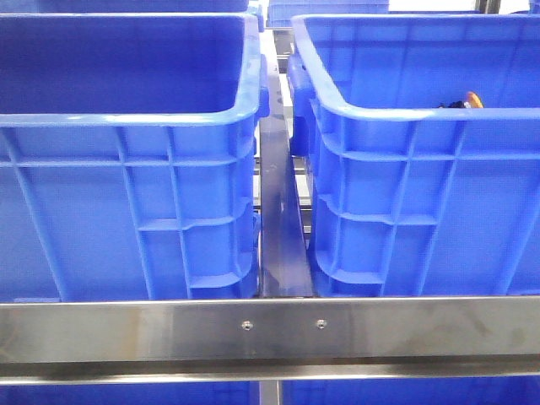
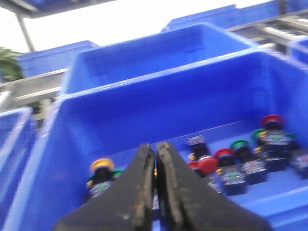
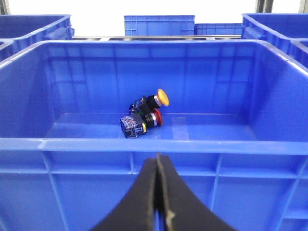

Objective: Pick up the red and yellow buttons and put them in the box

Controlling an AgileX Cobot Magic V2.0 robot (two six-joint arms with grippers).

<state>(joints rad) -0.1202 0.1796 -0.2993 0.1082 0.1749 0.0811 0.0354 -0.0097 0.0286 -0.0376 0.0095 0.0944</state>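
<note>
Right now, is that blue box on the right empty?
No. The box holds a yellow button and a red button.

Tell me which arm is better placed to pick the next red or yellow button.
The left, probably. The left gripper hangs shut over a crate of loose buttons, with a yellow button and a red button close by. The right gripper faces a box holding only two buttons.
</note>
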